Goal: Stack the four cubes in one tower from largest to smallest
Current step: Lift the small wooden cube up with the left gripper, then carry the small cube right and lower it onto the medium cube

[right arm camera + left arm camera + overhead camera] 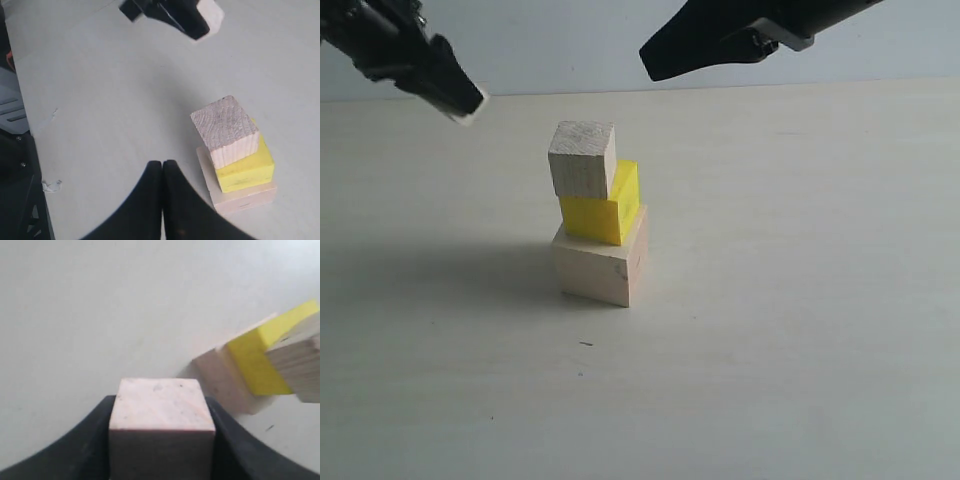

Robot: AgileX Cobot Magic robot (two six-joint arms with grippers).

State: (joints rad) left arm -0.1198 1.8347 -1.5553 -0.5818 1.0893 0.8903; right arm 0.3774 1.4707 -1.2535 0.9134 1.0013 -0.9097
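Left pincer [460, 100] is hanging high, left of the medium bright yellow cube [595, 218], gripping a tiny pale wood cube [162, 410]. Right pincer [162, 170] is hovering up-right of it, clenched tight. That yellow cube's sitting on a big pale wood cube [595, 270] and carrying a smaller pale wood cube [582, 160], tabletop [800, 300] underneath.

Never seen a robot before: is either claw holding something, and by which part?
Left gripper pinches the tiny wood cube by two opposite sides; right gripper is shut, empty.
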